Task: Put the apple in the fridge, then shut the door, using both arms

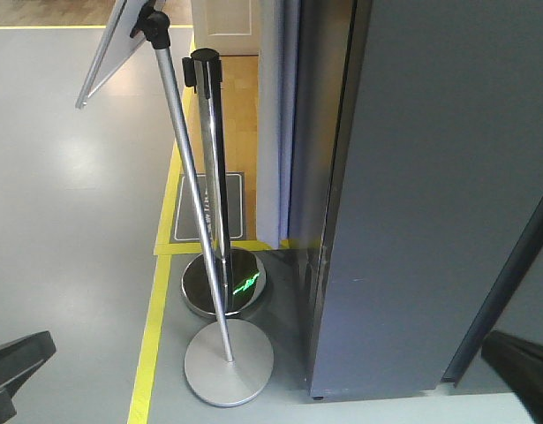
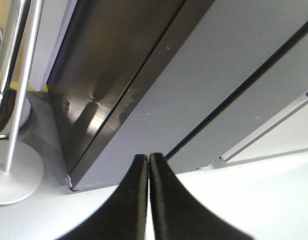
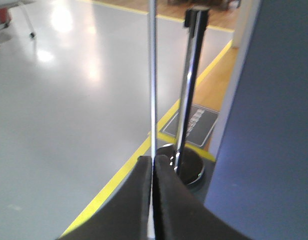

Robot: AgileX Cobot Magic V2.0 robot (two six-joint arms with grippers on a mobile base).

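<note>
Beside fridge (image 1: 430, 194), chrome stanchion (image 1: 209, 168), tilted sign stand (image 1: 196, 212), yellow floor line (image 1: 152, 344)

Tall grey-blue fridge (image 1: 430, 194), door (image 2: 214, 100) shut; apple unseen.

The glossy grey floor (image 1: 68, 221) carries bright patches of glare from overhead light. Yellow floor tape (image 1: 150, 340) edges it, and wood flooring (image 1: 240, 124) lies beyond at 12 o'clock. A chrome stanchion post (image 1: 211, 159) stands on a mirrored dome base (image 1: 223, 284), beside a leaning sign stand (image 1: 193, 190) with a flat disc base (image 1: 228, 362). A dark floor mat (image 1: 196, 208) lies behind them.
</note>
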